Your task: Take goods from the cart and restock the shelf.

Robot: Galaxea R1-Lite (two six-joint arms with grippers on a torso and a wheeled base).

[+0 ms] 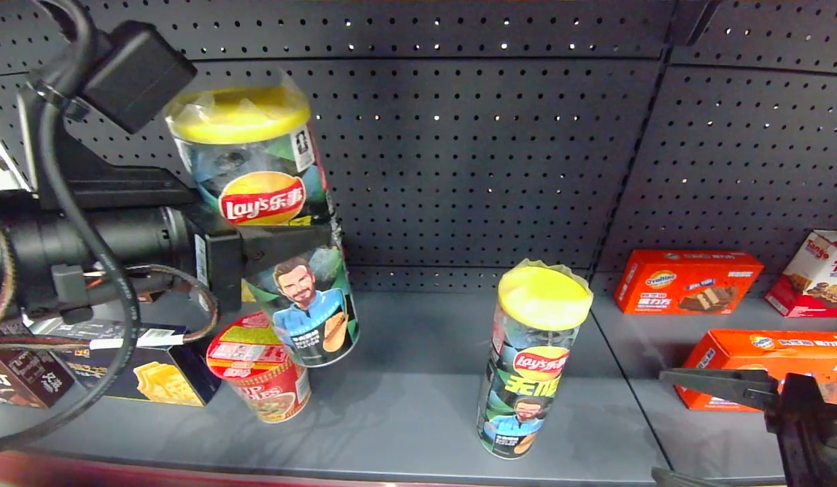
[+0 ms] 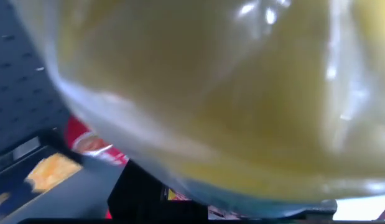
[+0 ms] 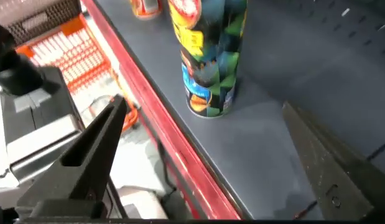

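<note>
The grey shelf takes up most of the head view, backed by a dark pegboard and edged in front with a red strip. On the robot's left, the left gripper is clamped round the middle of a tall chip can, one black finger crossing its printed side. That can is tilted, its yellow lid leaning toward the robot's left, and its base is held well up in the air. On the right section of the shelf lie two orange boxes, one at the back and one nearer the front, with a red and white box beside them at the far right. A second chip can stands upright near the shelf's front edge, well apart from the held one, its yellow lid on. The right gripper hangs at the front right with its fingers spread wide and nothing between them; from its wrist the upright can is just beyond the fingertips. A dark box with a yellow cracker picture lies at the left. A red noodle cup sits behind and below the held can's base. An orange basket shows below the shelf edge
</note>
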